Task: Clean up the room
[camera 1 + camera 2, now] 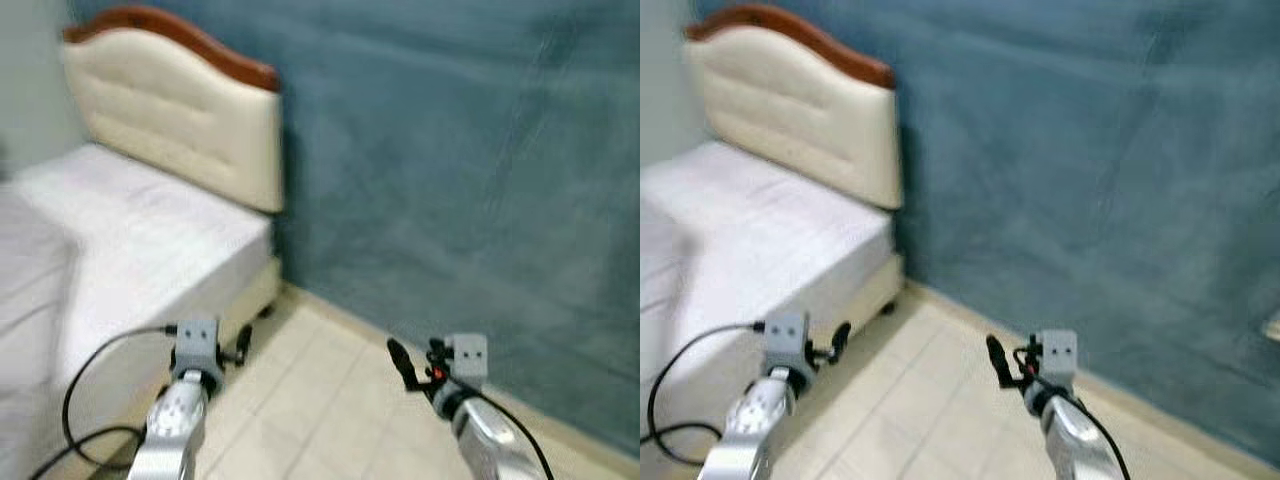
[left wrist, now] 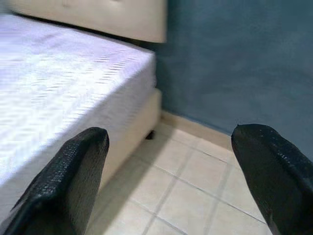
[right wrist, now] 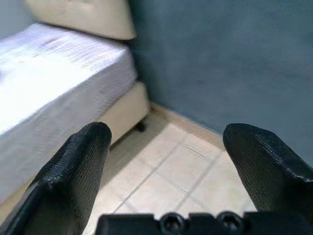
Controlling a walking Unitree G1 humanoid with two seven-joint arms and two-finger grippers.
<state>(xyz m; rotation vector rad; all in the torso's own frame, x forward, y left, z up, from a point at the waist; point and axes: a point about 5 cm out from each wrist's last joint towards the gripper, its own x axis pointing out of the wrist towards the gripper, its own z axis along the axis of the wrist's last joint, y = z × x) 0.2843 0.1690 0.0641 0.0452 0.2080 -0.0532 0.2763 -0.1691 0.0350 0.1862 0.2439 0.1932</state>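
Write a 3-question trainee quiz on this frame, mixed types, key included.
1. True or false: the left hand holds a piece of rubbish.
2. The bed stands on which side of the robot? A) its left B) its right C) behind it
3. Fill in: the headboard stands against a blue ____.

Key
1. False. Both the left hand and the right hand are open and hold nothing.
2. A. The bed is to the robot's left, with tiled floor ahead of it.
3. wall.
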